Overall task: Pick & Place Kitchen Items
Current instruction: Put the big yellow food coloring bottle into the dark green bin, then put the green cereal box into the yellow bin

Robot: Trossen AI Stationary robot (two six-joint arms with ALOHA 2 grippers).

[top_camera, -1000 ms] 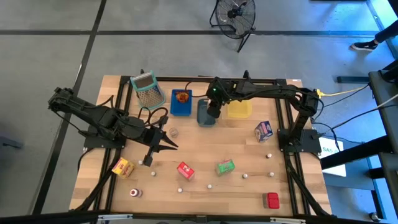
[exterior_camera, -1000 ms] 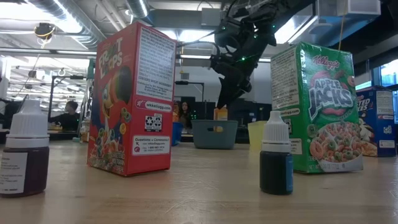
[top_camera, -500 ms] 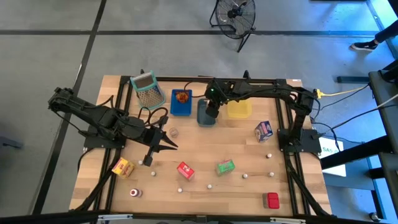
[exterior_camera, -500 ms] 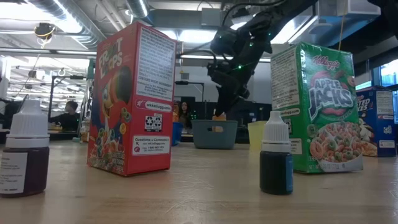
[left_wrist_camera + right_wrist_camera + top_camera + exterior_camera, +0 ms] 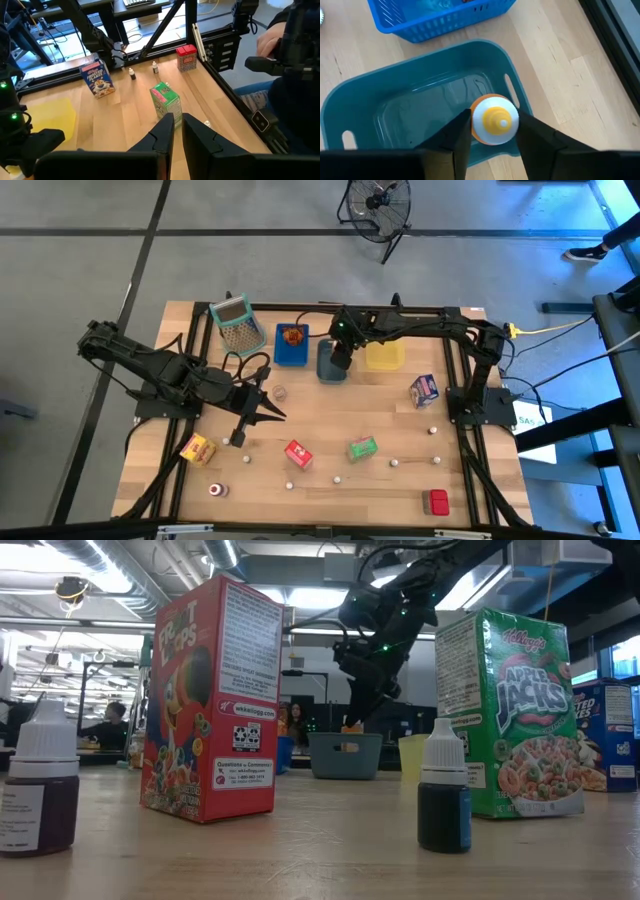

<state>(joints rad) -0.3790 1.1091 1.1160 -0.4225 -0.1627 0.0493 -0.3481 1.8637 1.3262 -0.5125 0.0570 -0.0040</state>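
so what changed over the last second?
The right gripper shifted a little toward the blue tray and dropped lower over the grey tray. It holds a small bottle with a yellow nozzle between its fingers above that tray. The left gripper stays shut and parked mid-table; the cartons and bottles on the table have not moved.
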